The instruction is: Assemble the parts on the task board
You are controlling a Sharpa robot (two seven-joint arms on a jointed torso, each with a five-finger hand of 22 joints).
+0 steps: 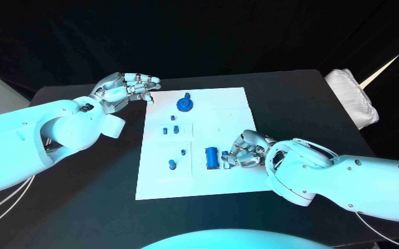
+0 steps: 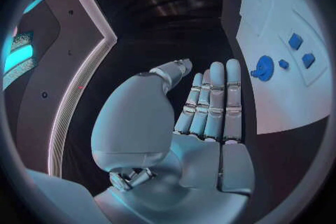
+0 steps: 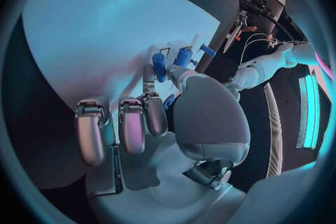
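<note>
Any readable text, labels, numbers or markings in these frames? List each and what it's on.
None readable.
task board: plain white, faint outlines, no print that can be made out.
blue parts: no markings visible.
left hand and right hand: no logos or numbers legible.
white cloth at the table's edge: no label seen.

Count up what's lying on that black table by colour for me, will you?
Blue parts: 8, one of them half hidden at the right robot hand
White task board: 1
White cloth: 1
Total: 10
</note>
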